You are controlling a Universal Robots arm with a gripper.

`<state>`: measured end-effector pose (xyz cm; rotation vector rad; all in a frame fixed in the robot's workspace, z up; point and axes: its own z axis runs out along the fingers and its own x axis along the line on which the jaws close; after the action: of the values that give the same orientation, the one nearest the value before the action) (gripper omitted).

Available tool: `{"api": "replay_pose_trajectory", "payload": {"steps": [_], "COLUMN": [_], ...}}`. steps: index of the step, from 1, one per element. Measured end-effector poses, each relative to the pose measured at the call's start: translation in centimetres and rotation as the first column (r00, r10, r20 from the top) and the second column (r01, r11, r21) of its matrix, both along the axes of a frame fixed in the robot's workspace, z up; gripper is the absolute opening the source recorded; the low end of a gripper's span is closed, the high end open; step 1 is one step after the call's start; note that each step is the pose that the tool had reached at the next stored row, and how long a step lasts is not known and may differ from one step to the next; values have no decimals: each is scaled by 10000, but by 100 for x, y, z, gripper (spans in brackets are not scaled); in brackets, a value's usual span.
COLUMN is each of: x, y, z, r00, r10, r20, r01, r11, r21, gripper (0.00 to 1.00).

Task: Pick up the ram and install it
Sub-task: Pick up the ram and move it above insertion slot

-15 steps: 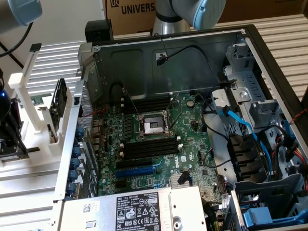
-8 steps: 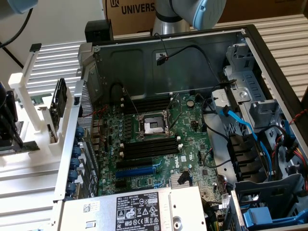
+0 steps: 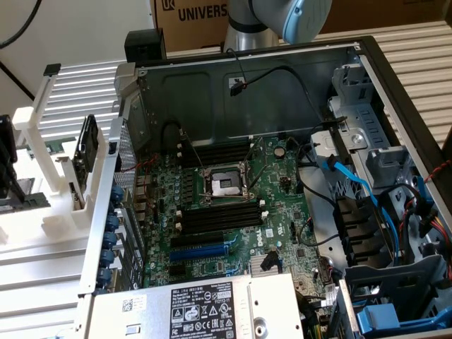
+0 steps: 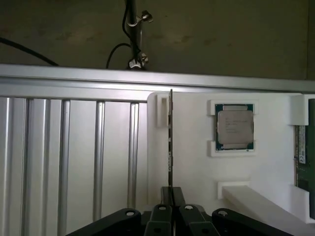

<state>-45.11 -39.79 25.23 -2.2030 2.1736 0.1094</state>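
In the wrist view the ram shows edge-on as a thin green strip running straight out from between my fingers. My gripper is shut on its near end, over the edge of a white rack. Whether the stick still rests in the rack's small bracket or hangs free of it, I cannot tell. In the exterior view the open computer case lies with its motherboard facing up. Long black memory slots with white end clips sit below the processor socket, and more lie above it.
A processor chip lies in a pocket of the white rack, and another green stick lies at its far side. Ribbed aluminium table borders the rack. In the case are a blue slot, loose cables, drive cages and the power supply.
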Motion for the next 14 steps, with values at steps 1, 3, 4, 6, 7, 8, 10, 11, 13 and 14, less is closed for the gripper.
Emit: {"api": "replay_pose_trajectory", "payload": {"steps": [1, 3, 4, 6, 7, 8, 10, 11, 13, 14], "x": [0, -1, -1, -1, -1, -1, -1, -1, -1, -1], "y": [0, 0, 0, 0, 0, 0, 0, 0, 0, 0], "z": [41, 116, 147, 191, 215, 241, 302, 326, 375, 400], "r00": [10000, 10000, 10000, 9999, 9998, 9998, 9997, 9997, 9996, 9996], "r10": [-23, -67, -93, -159, -187, -207, -229, -244, -280, -294], "r20": [-1, 0, 0, 1, 1, 2, 1, 2, 3, 5], "r01": [23, 67, 93, 159, 187, 207, 229, 244, 280, 294], "r11": [10000, 10000, 10000, 9999, 9998, 9998, 9997, 9997, 9995, 9994], "r21": [-1, -3, -8, -31, -43, -56, -82, -99, -144, -164], "gripper": [12, 12, 12, 12, 12, 12, 12, 12, 12, 12]}}
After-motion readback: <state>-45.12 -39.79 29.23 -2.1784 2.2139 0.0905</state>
